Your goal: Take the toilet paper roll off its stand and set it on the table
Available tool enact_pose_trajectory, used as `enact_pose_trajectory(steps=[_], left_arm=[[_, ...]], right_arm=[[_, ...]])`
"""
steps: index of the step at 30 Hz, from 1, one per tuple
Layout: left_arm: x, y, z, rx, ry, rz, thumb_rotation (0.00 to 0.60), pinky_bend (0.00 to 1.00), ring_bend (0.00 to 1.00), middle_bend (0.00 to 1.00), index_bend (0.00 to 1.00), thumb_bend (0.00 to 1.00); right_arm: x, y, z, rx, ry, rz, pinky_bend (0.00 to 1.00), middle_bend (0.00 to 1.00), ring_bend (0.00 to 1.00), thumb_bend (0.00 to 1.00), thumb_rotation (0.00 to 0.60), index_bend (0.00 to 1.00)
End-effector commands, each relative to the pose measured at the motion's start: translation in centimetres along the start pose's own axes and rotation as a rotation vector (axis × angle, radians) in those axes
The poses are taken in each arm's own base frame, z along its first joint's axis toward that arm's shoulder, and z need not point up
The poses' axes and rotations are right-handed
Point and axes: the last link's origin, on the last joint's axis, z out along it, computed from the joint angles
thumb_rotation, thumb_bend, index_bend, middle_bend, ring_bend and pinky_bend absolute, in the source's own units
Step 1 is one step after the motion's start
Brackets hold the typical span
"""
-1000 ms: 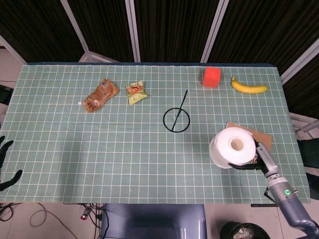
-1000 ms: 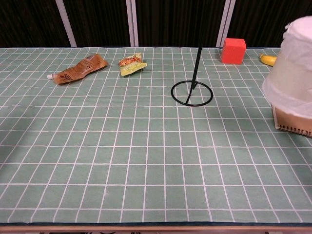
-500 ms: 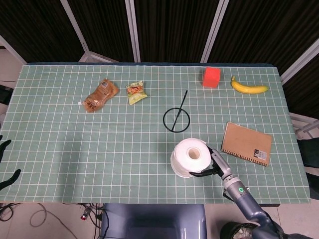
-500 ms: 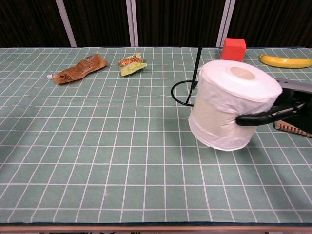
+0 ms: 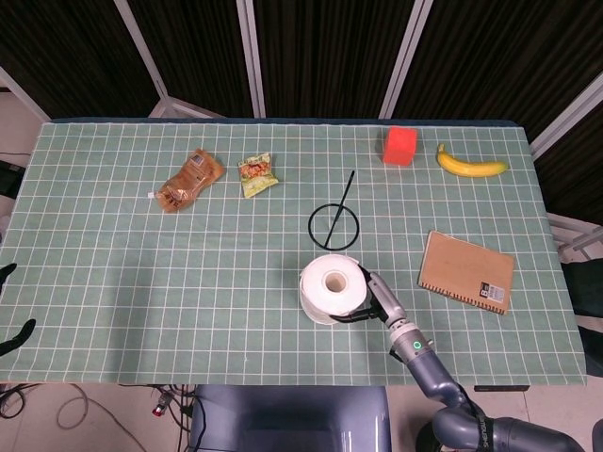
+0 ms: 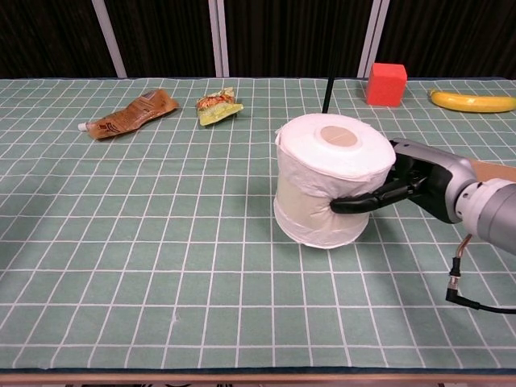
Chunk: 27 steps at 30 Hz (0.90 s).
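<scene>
The white toilet paper roll (image 5: 332,287) (image 6: 329,180) is upright, just in front of the black wire stand (image 5: 334,226). Its base is a little above the checked cloth. My right hand (image 5: 372,299) (image 6: 403,181) grips the roll from its right side, with dark fingers wrapped around the wall. The stand is bare: a ring base with a thin slanted pole. In the chest view only the stand's pole top (image 6: 326,93) shows behind the roll. My left hand (image 5: 11,330) shows only as dark fingertips at the left edge, spread apart and holding nothing.
A notebook (image 5: 466,271) (image 6: 493,170) lies right of my right hand. At the back right are an orange-red cube (image 5: 399,145) (image 6: 385,84) and a banana (image 5: 469,166) (image 6: 472,101). A brown pouch (image 5: 188,180) (image 6: 127,114) and a snack bag (image 5: 257,174) (image 6: 218,106) lie back left.
My right hand has carried the roll left from above the notebook to just in front of the stand, and lowered it toward the cloth. The left hand has barely moved.
</scene>
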Motion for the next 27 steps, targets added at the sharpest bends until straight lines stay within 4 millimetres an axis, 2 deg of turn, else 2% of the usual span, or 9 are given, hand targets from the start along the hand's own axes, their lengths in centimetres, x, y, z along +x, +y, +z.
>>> enact_pose_trajectory(steps=[1, 7, 19, 24, 27], left_arm=[[0.1, 0.0, 0.0, 0.001, 0.003, -0.001, 0.600, 0.03, 0.00, 0.00, 0.15, 0.22], [0.1, -0.2, 0.1, 0.010, 0.002, -0.002, 0.600, 0.03, 0.00, 0.00, 0.15, 0.22], [0.1, -0.2, 0.0, 0.010, -0.004, 0.001, 0.600, 0.03, 0.00, 0.00, 0.15, 0.22], [0.0, -0.1, 0.0, 0.004, -0.009, 0.004, 0.600, 0.03, 0.00, 0.00, 0.15, 0.22], [0.0, -0.1, 0.0, 0.007, -0.007, 0.005, 0.600, 0.03, 0.00, 0.00, 0.15, 0.22]], right_arm=[[-0.3, -0.1, 0.6, 0.000, 0.010, 0.002, 0.11, 0.28, 0.24, 0.00, 0.600, 0.33], [-0.9, -0.1, 0.9, -0.017, -0.036, -0.035, 0.06, 0.17, 0.14, 0.00, 0.600, 0.19], [-1.3, 0.5, 0.9, -0.064, -0.087, -0.044, 0.06, 0.08, 0.07, 0.00, 0.600, 0.05], [-0.5, 0.4, 0.6, -0.067, -0.093, -0.043, 0.00, 0.00, 0.00, 0.00, 0.600, 0.00], [1.2, -0.2, 0.0, -0.044, -0.070, -0.034, 0.00, 0.00, 0.00, 0.00, 0.600, 0.00]])
